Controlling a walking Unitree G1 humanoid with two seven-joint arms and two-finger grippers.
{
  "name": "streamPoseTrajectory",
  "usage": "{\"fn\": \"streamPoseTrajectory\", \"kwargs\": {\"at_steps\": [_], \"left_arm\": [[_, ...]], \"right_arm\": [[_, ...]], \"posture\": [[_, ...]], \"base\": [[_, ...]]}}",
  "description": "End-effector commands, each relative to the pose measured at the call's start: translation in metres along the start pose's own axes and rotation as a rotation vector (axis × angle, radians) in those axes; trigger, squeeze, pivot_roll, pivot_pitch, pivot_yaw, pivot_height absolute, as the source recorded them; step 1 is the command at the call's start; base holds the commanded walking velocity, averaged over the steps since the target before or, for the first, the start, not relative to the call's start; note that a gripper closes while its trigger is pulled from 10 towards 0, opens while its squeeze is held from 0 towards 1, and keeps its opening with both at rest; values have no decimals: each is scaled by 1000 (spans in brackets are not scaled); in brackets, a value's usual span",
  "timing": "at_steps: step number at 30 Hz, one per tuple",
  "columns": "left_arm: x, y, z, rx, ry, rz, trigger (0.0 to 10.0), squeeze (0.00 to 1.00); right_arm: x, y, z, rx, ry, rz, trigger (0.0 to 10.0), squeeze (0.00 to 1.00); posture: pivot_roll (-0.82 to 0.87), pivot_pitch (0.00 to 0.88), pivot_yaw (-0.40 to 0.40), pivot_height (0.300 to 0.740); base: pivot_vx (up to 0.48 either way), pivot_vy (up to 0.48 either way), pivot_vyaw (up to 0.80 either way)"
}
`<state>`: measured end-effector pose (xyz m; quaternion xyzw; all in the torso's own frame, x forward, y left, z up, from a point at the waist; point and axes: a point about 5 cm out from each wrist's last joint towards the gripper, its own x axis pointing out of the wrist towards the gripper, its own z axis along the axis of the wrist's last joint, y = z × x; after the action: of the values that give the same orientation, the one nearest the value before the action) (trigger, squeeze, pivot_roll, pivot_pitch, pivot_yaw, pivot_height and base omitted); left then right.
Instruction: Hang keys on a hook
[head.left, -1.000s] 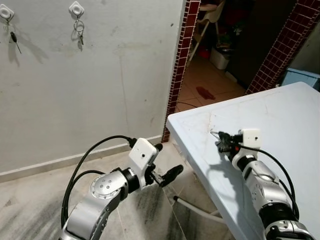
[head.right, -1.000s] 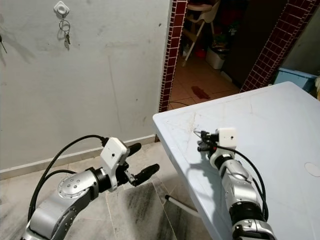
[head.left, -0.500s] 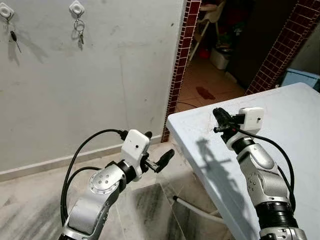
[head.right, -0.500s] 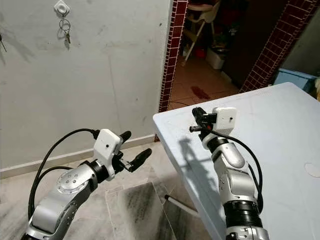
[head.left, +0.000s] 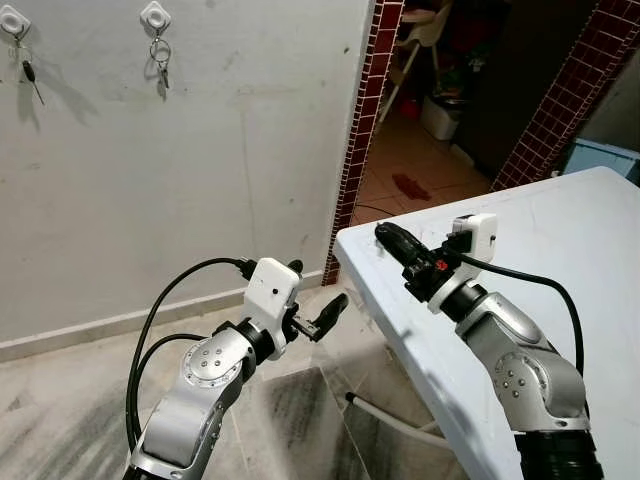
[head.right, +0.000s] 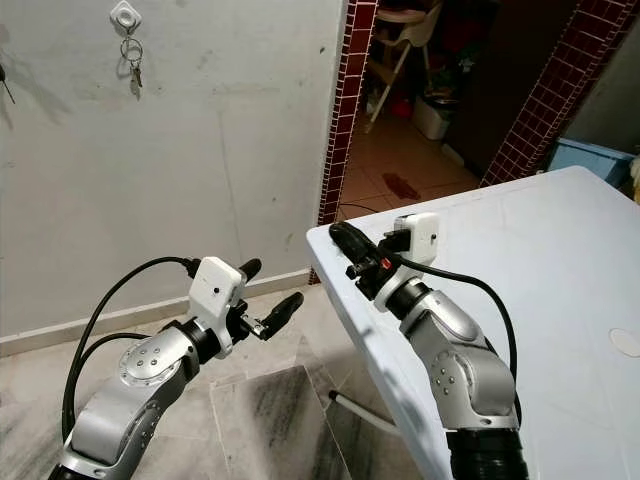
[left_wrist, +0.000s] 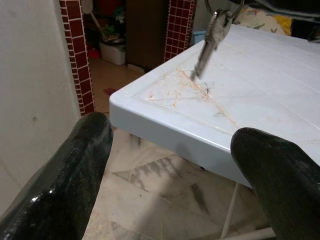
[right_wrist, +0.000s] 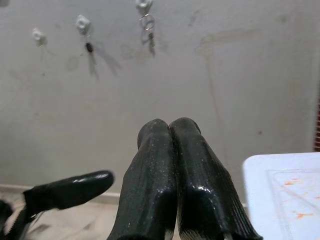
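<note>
White plastic table (head.left: 560, 240) is seen at the right, one corner toward the brick-red tiled doorway. Top is scuffed: orange-brown scratch marks (left_wrist: 187, 85) are visible near that corner, with faint moulded grooves running along the surface. A faint round mark (head.right: 625, 340) is seen toward the near right edge of the top. A white leg or brace (head.left: 395, 418) is seen under the near edge, angled down to the floor. Floor (head.left: 60, 400) is grey-veined marble tile up to the wall skirting; terracotta tile (head.left: 400, 165) is laid beyond the doorway. A dark stain (head.left: 410, 185) is visible on the terracotta.
</note>
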<state>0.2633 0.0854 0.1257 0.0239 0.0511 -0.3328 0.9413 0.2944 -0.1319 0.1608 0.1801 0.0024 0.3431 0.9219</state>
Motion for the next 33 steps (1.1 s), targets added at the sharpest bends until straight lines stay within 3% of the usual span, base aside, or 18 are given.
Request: {"fn": "streamPoseTrajectory", "kwargs": {"at_steps": [1,2,3,4,5,9,16,18,24,33], "left_arm": [[1,0,2,6,-15,8,10000,0],[1,1,3,9,-19,21,10000,0],[-1,7,4,14,-33,67,10000,0],[-2,10,5,16,-40,93,10000,0],[-3,14,6,21,-46,133,10000,0],[-19,37,2,57,-42,335,10000,0],[-38,47,-6,70,-6,425,10000,0],[-51,51,-13,69,29,471,10000,0],[-60,52,-17,71,50,492,10000,0],[-58,53,-13,71,43,482,10000,0]], "right_arm": [[-2,1,4,-4,4,5,4157,0],[-2,1,4,-5,5,1,4588,0],[-2,1,4,-15,12,-8,7843,0],[-2,1,4,-22,17,-12,7843,0],[-2,0,4,-48,26,-28,10000,0],[-2,-1,5,-191,48,-112,10000,0],[-6,0,2,-217,29,-205,10000,0],[-10,3,-3,-220,11,-266,10000,0],[-11,7,-10,-205,1,-322,10000,0],[-10,12,-17,-201,4,-352,10000,0]], "posture": [[137,0,-113,740],[137,0,-113,740],[138,0,-111,740],[138,0,-111,740],[138,0,-111,740],[151,0,-110,740],[164,0,-106,740],[176,0,-102,740],[185,2,-98,740],[185,6,-92,740]], "base": [[0,0,0],[0,0,0],[0,0,0],[0,0,0],[0,0,0],[0,0,0],[0,0,0],[0,0,0],[0,0,0],[0,0,0]]}}
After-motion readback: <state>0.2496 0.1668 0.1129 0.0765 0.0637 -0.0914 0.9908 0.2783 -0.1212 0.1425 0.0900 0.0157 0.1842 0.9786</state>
